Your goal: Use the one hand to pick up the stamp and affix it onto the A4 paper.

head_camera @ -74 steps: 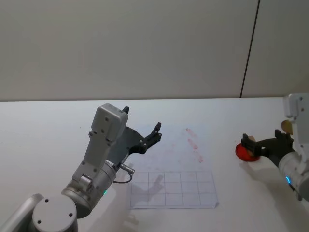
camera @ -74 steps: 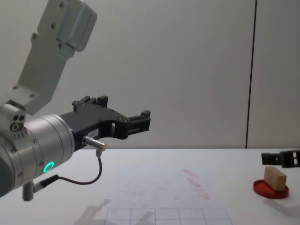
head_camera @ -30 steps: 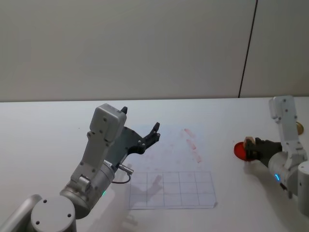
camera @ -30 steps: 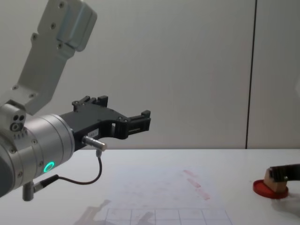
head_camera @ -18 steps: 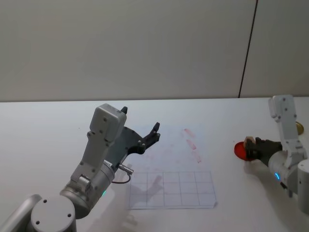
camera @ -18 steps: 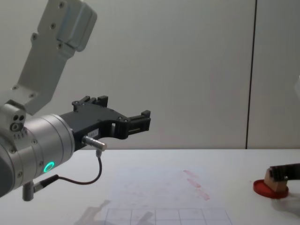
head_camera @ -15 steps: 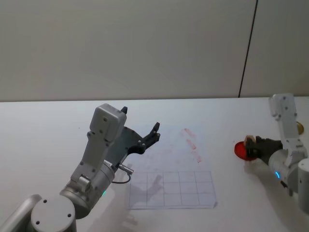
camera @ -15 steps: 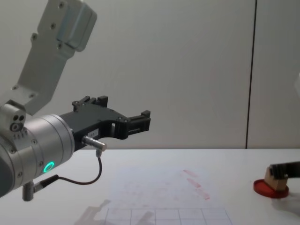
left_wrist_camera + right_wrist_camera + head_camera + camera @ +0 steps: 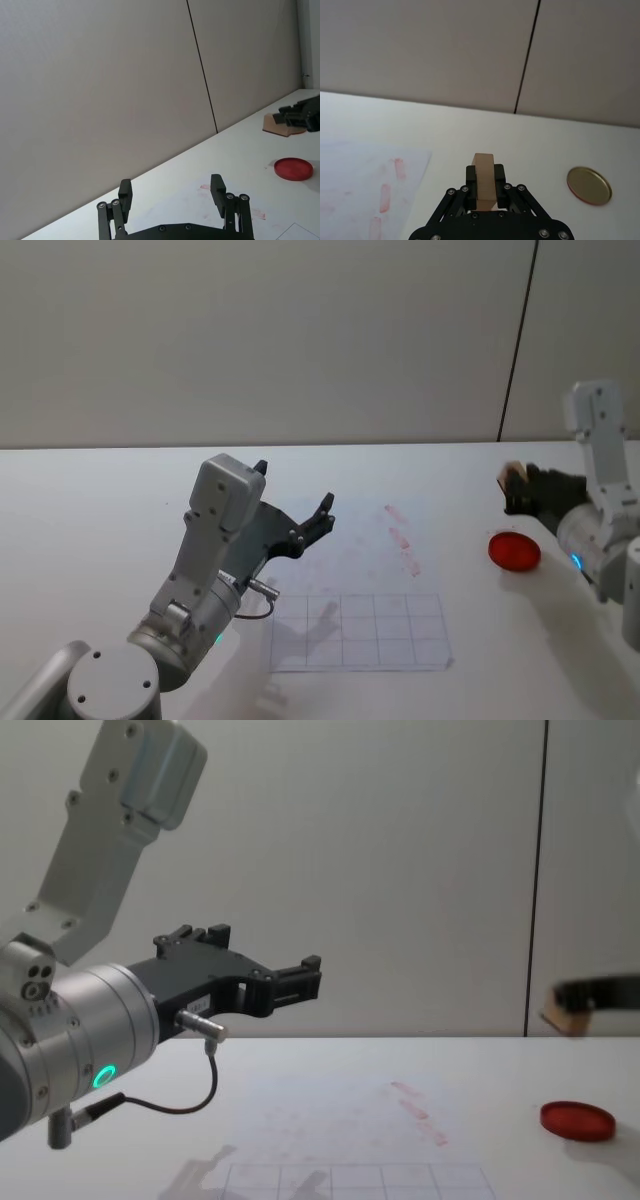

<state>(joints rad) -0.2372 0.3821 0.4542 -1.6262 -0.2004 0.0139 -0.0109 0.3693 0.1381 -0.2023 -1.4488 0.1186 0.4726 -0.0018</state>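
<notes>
The tan wooden stamp [image 9: 484, 181] is clamped between the fingers of my right gripper [image 9: 484, 174], the black one on the arm with the blue ring. In the head view the stamp [image 9: 512, 476] and right gripper [image 9: 521, 490] hang in the air above and behind the red ink pad [image 9: 514, 551]. From the chest the stamp [image 9: 561, 1012] is well above the table at the right edge. The white A4 paper [image 9: 370, 585] lies flat at centre, with red marks and a grid along its near edge. My left gripper [image 9: 295, 485] is open, raised over the paper's left side.
The round red ink pad [image 9: 577, 1120] lies on the white table [image 9: 90, 500] to the right of the paper. A gold disc [image 9: 589, 185] rests on the table near the right arm. A wall closes the back of the table.
My right gripper has risen off the red ink pad with the stamp held in it. The left arm has not moved.
</notes>
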